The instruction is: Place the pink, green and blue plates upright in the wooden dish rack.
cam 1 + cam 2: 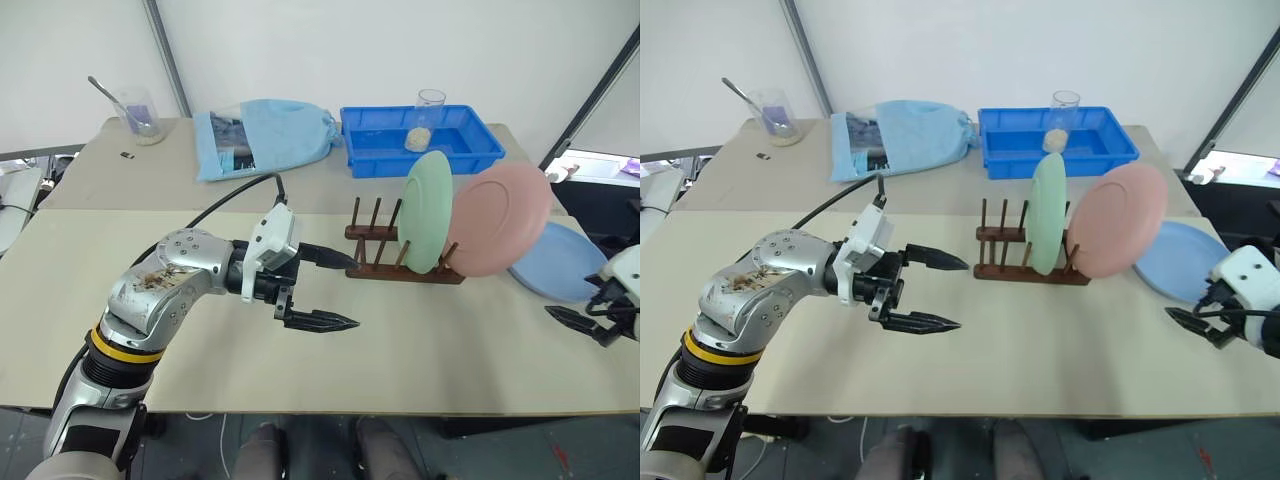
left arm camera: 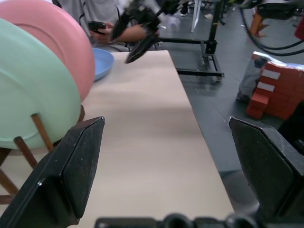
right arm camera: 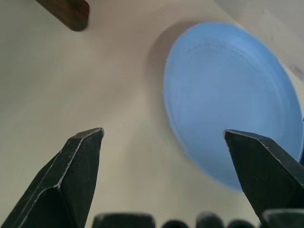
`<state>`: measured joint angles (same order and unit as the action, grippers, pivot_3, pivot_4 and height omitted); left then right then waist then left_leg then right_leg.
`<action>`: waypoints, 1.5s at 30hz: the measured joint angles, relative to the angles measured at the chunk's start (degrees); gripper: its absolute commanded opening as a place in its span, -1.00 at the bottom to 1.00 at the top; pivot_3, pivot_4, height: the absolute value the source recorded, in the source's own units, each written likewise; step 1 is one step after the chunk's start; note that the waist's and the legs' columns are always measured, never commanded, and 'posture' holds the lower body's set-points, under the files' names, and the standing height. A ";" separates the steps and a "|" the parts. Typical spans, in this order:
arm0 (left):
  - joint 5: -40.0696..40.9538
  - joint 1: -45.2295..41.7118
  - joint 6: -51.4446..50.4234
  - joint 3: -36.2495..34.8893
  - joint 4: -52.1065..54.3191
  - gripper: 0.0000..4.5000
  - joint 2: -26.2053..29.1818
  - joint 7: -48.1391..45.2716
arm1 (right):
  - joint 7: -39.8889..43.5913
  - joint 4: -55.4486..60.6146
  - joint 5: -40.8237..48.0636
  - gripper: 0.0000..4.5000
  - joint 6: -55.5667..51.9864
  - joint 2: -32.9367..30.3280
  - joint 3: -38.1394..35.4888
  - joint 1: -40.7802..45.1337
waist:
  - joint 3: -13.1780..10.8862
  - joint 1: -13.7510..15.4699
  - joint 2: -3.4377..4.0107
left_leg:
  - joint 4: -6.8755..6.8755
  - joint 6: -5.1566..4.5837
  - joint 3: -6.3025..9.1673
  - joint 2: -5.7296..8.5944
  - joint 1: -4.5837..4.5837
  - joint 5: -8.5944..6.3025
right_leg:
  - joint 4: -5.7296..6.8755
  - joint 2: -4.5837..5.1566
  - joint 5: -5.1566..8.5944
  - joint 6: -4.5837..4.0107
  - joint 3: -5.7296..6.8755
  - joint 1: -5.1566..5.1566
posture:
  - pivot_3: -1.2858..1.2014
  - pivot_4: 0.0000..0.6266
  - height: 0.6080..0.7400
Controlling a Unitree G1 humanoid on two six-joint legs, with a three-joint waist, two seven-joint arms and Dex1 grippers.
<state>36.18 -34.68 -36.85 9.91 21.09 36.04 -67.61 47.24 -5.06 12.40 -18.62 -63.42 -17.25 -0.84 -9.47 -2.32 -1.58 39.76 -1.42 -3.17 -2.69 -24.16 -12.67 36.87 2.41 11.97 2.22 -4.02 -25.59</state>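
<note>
The left gripper (image 1: 334, 290) is nearest, hovering over the beige worktop (image 1: 400, 360) just in front of the near end of the wooden dish rack (image 1: 395, 262), its two black fingers spread wide with nothing between them. In the rack, the green plate (image 1: 428, 212) stands upright between the pegs, and the pink plate (image 1: 497, 218) leans tilted at the rack's far end, just beside the green one. The blue plate (image 1: 560, 262) lies flat on the worktop beyond that end of the rack, partly hidden behind the pink plate. The right gripper (image 1: 1193, 324) hangs low near the blue plate, fingers fully apart and empty, apart from the plate.

Behind the rack sit a blue plastic tray (image 1: 420, 140) holding a clear cup (image 1: 428, 108), a light blue cloth bag (image 1: 265, 135), and a clear beaker with a spoon (image 1: 138, 112). No writing can be read on any of them.

In the left wrist view a person (image 2: 107, 21) sits beyond the worktop, past the blue plate.
</note>
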 measured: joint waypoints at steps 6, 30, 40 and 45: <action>-0.23 0.74 0.75 0.03 0.83 1.00 -0.20 0.91 | -1.43 -13.94 -6.50 0.99 4.79 4.47 8.45 12.34 | 0.00 0.46 0.01 | 0.02 0.00 0.01 0.06 -0.04 0.00 | -0.01 0.05 -0.06 0.14 -0.01 0.00 | 0.03 -0.52 0.34; -3.39 1.76 3.93 -1.57 0.24 1.00 0.23 4.40 | -7.69 -19.05 -15.49 -0.99 9.04 3.56 11.47 14.07 | -0.01 1.58 0.05 | 0.03 0.00 0.01 0.08 0.29 0.00 | 0.00 0.07 0.03 0.07 -0.03 0.35 | 0.03 -0.52 0.34; -4.57 4.79 3.85 -7.92 -1.62 1.00 6.16 6.92 | -14.29 -8.72 -12.93 -0.99 13.55 -3.12 1.23 32.60 | -0.04 -0.68 0.12 | -0.07 0.00 -0.01 -0.07 0.45 0.00 | 0.17 -0.10 0.06 0.00 -0.06 0.28 | 0.03 -0.52 0.34; -5.26 5.39 4.07 -9.28 -2.45 1.00 8.68 6.86 | -12.07 12.15 13.91 -0.99 -5.07 13.98 1.17 46.16 | -0.09 -0.94 0.01 | -0.16 0.00 0.22 -0.20 0.41 -0.01 | 0.25 -0.27 -0.04 0.13 0.08 0.30 | 0.03 -0.52 0.34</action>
<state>30.92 -29.29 -32.78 0.63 18.64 44.71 -60.75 35.17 7.09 26.31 -23.69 -49.44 -16.08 45.32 -9.56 -3.25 -1.57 39.60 -1.42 -2.94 -2.89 -23.75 -12.68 37.12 2.15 11.93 2.34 -3.93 -25.30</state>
